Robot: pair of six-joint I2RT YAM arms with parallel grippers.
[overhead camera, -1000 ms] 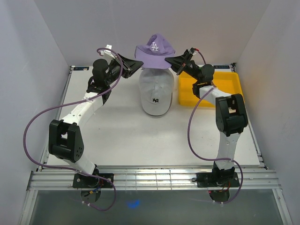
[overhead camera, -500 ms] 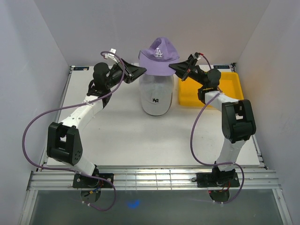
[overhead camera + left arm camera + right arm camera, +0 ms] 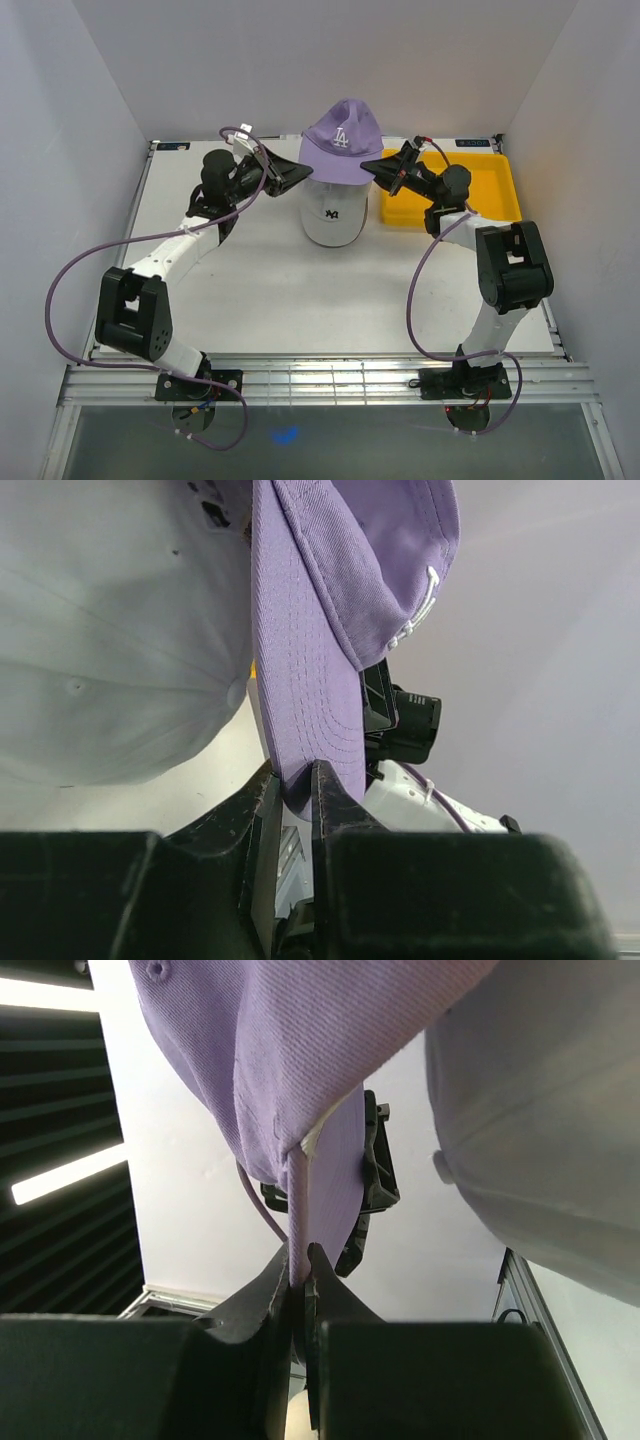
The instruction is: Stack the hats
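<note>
Left claw [image 3: 300,172]: pinched narrow on the left edge of the purple cap's brim.
Purple cap [image 3: 340,130]: aloft between both claws, above the white cap.
White cap [image 3: 332,215]: sits on the worktop [image 3: 260,290], brim toward the arms.
Right claw [image 3: 372,167]: clamped tight on the purple cap's right edge.
Handling: likely light, with a floppy crown and a stiffer brim; the brim sides make the surest hold.
Views: the wrist cameras show fabric squeezed between the fingers [image 3: 268,798]; only the top view shows how the caps line up.

White table [image 3: 260,290], plain pale walls [image 3: 200,60] on three sides, metal rails [image 3: 330,380] along near edge
</note>
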